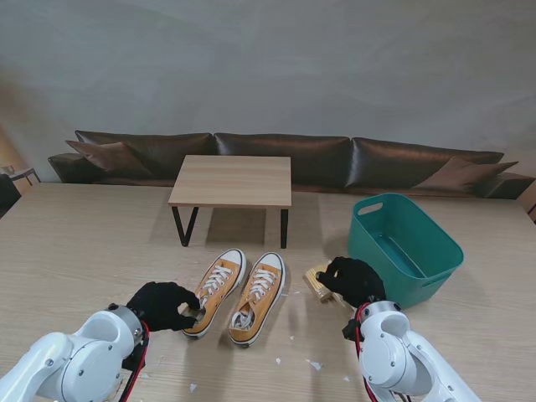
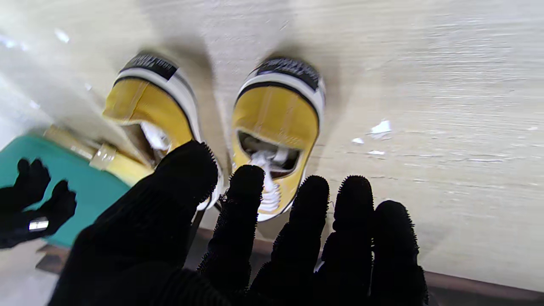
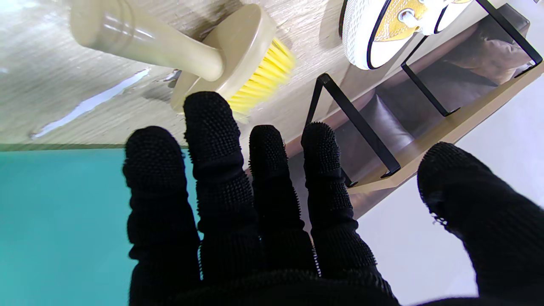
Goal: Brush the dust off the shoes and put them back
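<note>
Two yellow canvas sneakers with white laces stand side by side, toes away from me: the left shoe [image 1: 219, 289] [image 2: 276, 119] and the right shoe [image 1: 258, 297] [image 2: 146, 106]. My left hand [image 1: 161, 306] [image 2: 263, 246], in a black glove, is at the left shoe's heel with its fingers spread and nothing in it. A tan brush [image 1: 318, 282] [image 3: 229, 55] with yellow bristles lies on the table to the right of the shoes. My right hand [image 1: 352, 280] [image 3: 263, 221] hovers just over the brush, open, with its fingertips near the brush head.
A teal plastic basket [image 1: 402, 247] [image 3: 63, 221] stands right beside my right hand. A small wooden table with black legs [image 1: 232, 180] stands beyond the shoes, with a dark sofa [image 1: 276, 159] behind it. White scraps [image 1: 314, 364] [image 2: 380, 127] lie on the tabletop near me.
</note>
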Motion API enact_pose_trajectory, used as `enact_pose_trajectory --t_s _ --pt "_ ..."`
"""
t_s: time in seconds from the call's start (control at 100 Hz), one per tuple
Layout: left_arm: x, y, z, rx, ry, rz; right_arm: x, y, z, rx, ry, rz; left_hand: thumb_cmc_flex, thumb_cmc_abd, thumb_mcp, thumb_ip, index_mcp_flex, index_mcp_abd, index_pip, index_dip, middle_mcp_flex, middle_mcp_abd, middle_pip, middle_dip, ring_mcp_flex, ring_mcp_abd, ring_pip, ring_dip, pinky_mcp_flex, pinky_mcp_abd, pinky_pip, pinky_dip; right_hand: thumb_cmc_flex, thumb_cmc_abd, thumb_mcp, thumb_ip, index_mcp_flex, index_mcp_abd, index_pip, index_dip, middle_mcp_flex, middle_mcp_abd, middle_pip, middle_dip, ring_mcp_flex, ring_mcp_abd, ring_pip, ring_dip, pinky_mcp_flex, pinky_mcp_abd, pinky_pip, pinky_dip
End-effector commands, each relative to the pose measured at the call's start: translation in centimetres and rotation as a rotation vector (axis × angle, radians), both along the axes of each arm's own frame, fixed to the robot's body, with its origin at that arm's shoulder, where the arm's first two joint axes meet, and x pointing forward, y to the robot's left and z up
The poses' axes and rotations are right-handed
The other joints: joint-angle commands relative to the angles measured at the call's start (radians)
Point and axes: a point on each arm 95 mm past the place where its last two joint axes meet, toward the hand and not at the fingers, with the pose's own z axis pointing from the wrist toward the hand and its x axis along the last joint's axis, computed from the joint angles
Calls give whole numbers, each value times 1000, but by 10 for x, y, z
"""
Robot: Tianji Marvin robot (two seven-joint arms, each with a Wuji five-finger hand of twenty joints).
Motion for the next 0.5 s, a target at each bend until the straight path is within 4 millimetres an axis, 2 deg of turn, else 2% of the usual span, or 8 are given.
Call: enact_pose_trajectory --t_s 0.0,0.02,0.13,0.24,0.34,0.49 --pt "-6 0 -2 4 18 -10 -4 4 -2 8 13 15 -25 -65 57 -38 -13 -38 9 -3 -7 -9 34 66 34 -19 84 55 -53 -46 207 -65 4 13 -3 3 -5 9 -10 -9 0 20 -11 -15 -18 11 -1 -2 -214 37 -10 -15" --pt "-6 0 -3 13 17 -12 -4 4 -2 7 13 15 -28 -75 75 -41 -15 -44 9 -4 -10 -10 38 88 34 -23 99 65 -60 -49 248 -102 4 13 -3 3 -5 9 -10 -9 -1 19 -12 -15 -18 12 -1 -2 -214 38 -10 -15" --pt "-10 0 -7 49 14 -12 -4 4 -3 7 17 15 -17 -112 120 -43 -41 -77 -5 -19 -33 -22 75 153 21 -43 185 116 -73 -76 347 -139 6 15 -3 3 -3 10 -10 -9 1 20 -11 -15 -16 14 -1 -2 -214 38 -10 -14" --pt "-11 -1 -13 76 9 -12 -4 4 -3 9 19 13 -12 -124 139 -45 -95 -104 -57 -66 -65 -26 80 175 6 -55 210 130 -83 -90 371 -152 6 15 -2 3 -2 9 -10 -9 2 21 -11 -15 -14 12 1 -1 -214 39 -10 -14" --pt "-9 -2 -20 84 13 -6 -4 4 -3 9 18 11 -5 -129 147 -44 -127 -105 -82 -94 -77 -26 83 182 -2 -56 212 131 -92 -91 372 -157 7 18 -1 4 -1 9 -9 -8 3 21 -10 -15 -12 10 1 -1 -213 36 -9 -14" --pt "-8 -3 -28 115 38 1 -4 4 -3 12 26 6 -5 -134 159 -45 -99 -102 -38 -92 -94 -30 107 211 -9 -62 228 140 -96 -100 384 -155 8 19 0 3 2 12 -9 -8 4 22 -10 -16 -11 16 2 -1 -213 38 -9 -14"
